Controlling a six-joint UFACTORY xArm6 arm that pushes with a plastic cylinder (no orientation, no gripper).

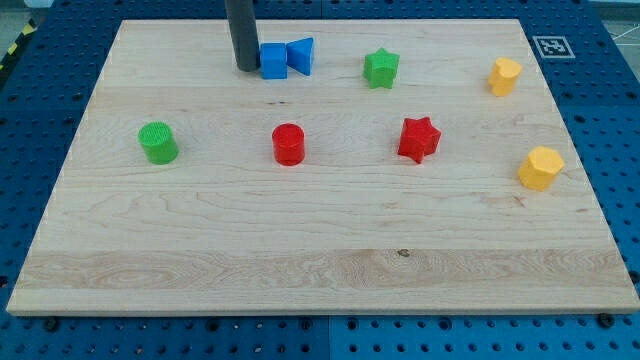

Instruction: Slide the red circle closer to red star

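Note:
The red circle (288,144) stands a little left of the board's middle. The red star (419,139) lies to its right, with a wide gap between them. My tip (245,68) rests on the board near the view's top, just left of a blue cube (273,61). It is above and a little left of the red circle, well apart from it.
A blue triangle (301,55) touches the blue cube's right side. A green star (381,68) is near the top middle. A green circle (158,143) is at the left. Two yellow blocks (505,76) (540,168) are at the right. The wooden board (320,260) ends near the top blocks' far sides.

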